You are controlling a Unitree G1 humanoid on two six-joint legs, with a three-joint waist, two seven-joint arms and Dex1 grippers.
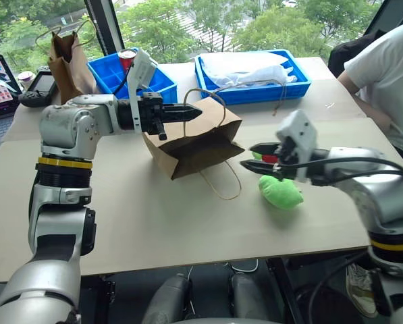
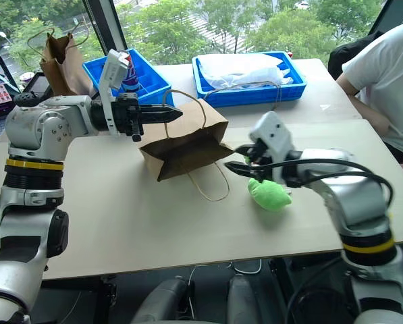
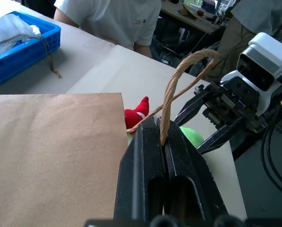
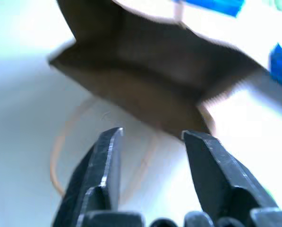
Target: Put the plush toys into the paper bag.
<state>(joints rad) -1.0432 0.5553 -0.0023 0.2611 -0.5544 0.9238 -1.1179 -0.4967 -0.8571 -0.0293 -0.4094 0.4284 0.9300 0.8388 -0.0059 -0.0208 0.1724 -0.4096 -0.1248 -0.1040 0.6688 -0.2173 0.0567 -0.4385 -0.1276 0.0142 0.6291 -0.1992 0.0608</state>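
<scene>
The left tool (image 1: 191, 111) pinches a handle of the paper bag (image 1: 194, 145), mouth facing right. The right tool (image 1: 250, 155), fingers spread and empty, hovers beside the mouth, above the green plush (image 1: 280, 192) and red chili (image 3: 137, 112). Blue trays (image 1: 255, 88) line the bench's (image 1: 154, 223) far side.

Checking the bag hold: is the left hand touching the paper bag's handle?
Touching. In the left wrist view the left hand has its fingers closed on the twisted handle, which rises from between them above the paper bag.
</scene>
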